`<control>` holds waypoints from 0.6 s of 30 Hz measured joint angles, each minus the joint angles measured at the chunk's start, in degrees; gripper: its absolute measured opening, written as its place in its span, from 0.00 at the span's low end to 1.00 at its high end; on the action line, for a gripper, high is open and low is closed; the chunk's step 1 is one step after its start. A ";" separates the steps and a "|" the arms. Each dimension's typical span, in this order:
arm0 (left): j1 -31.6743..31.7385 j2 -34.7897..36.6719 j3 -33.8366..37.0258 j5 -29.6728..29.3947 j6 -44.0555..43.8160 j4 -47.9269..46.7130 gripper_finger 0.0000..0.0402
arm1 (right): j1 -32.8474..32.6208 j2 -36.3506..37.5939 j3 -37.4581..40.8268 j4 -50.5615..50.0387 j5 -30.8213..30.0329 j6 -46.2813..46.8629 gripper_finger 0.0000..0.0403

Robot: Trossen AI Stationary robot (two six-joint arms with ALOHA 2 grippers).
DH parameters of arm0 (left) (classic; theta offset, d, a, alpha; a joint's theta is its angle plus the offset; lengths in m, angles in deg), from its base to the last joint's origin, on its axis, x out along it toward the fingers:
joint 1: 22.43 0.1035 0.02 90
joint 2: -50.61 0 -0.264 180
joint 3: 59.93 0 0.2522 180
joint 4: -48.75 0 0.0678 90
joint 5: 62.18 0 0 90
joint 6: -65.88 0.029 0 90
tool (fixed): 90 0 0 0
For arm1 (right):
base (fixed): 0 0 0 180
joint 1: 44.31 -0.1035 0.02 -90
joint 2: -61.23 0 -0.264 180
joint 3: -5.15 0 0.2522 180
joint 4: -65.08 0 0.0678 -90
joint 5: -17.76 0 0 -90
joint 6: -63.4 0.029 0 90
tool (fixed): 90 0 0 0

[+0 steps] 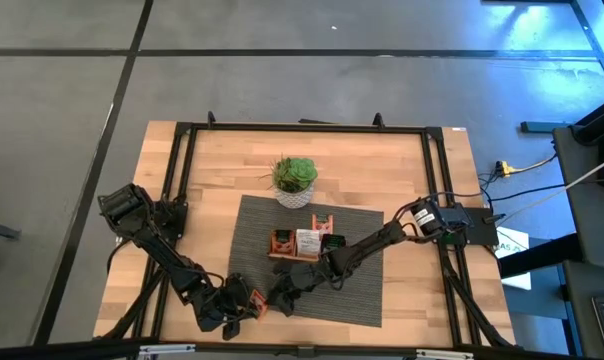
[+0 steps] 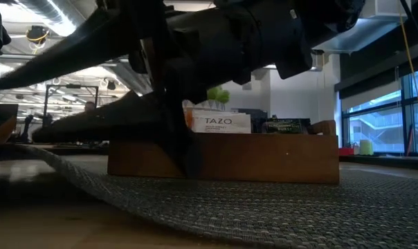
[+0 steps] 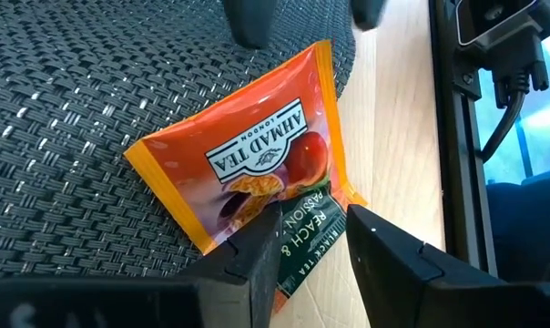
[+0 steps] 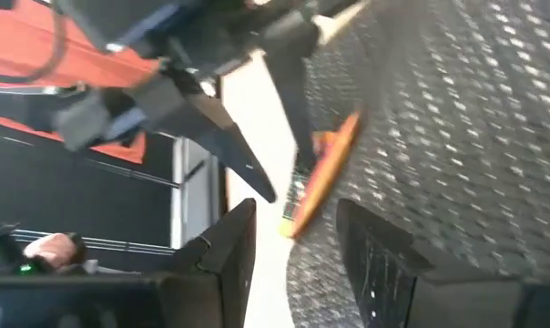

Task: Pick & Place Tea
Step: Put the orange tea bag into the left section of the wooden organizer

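A pale wooden bench (image 1: pixel 402 170) framed in black rails sits on a grey floor, with an open office and tall windows behind it; a dark woven mat (image 1: pixel 362 300) covers its middle, and on the mat stand a long brown wooden tray (image 1: pixel 307 245) of boxed teas and, beyond that, a small green plant in a white patterned pot (image 1: pixel 295 182); my left fingers (image 1: pixel 250 306) are down at the near edge of the mat, parted around the lower end of a flat orange foil tea sachet with a fruit picture and white label (image 3: pixel 248 173); the sachet lies partly on the mat and partly over the bare wood, one corner raised a little; the dark green part is its own printed lower label; my right fingers (image 1: pixel 282 296) hover just beside the left, over the mat and in front of the tray, standing apart with nothing between them; from the right wrist the orange sachet shows edge-on at the mat's border, just ahead of those parted tips.
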 joint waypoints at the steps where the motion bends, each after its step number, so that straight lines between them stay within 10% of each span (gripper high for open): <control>1: 0.00 0.00 0.00 -0.04 0.00 0.00 0.31 | 0.00 0.02 0.00 -0.82 -0.18 0.03 0.39; 18: 0.07 -0.09 0.04 -2.80 -9.31 0.44 0.31 | -0.20 0.02 0.00 -1.34 -0.37 0.17 0.31</control>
